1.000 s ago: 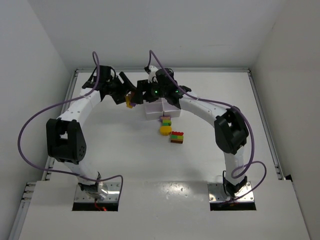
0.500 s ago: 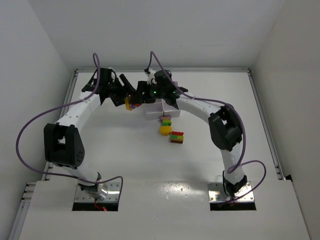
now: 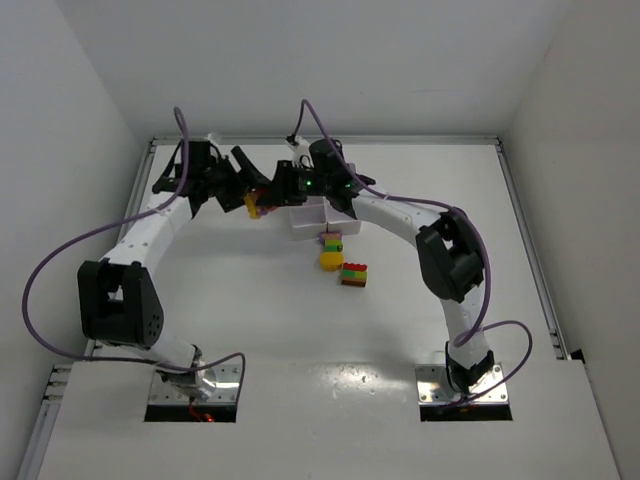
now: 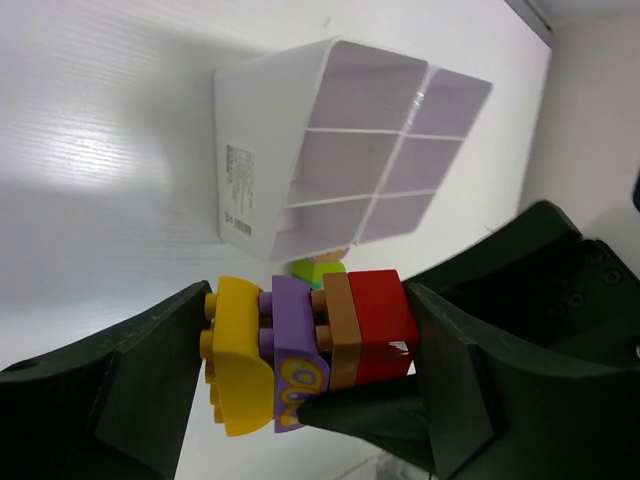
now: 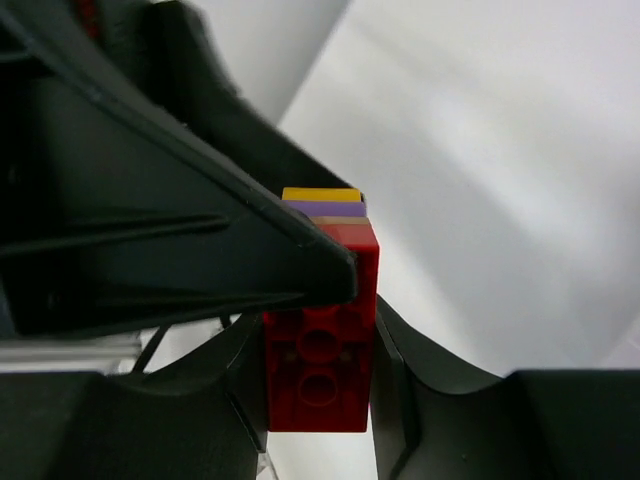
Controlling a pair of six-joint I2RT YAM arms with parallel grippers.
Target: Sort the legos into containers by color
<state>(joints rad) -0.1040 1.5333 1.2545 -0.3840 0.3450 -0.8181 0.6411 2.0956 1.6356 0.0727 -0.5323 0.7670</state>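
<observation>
A clump of legos [image 4: 292, 345], stacked yellow, purple, orange-brown and red, hangs above the table left of the white six-compartment tray [image 4: 262, 150]. My left gripper [image 4: 312, 352] is opening to let go of its ends, one finger on the yellow brick, the other on the red. My right gripper [image 5: 320, 385] is shut on the sides of the red brick [image 5: 322, 300] of the same clump. In the top view the clump [image 3: 252, 206] sits between the left gripper [image 3: 244, 196] and the right gripper [image 3: 268, 192], beside the tray [image 3: 303, 222]. The compartments that show hold nothing.
Near the tray's front lie a small pink, green and yellow clump [image 3: 333, 241], a round yellow piece [image 3: 331, 260] and a red, green and brown clump [image 3: 354, 274]. The small clump's lime brick [image 4: 318, 270] peeks from behind the held clump in my left wrist view. The right arm hides the tray's back.
Both grippers and the clump between them have shifted a little to the left and back. The left arm's elbow has swung out left. The loose legos have not moved.
</observation>
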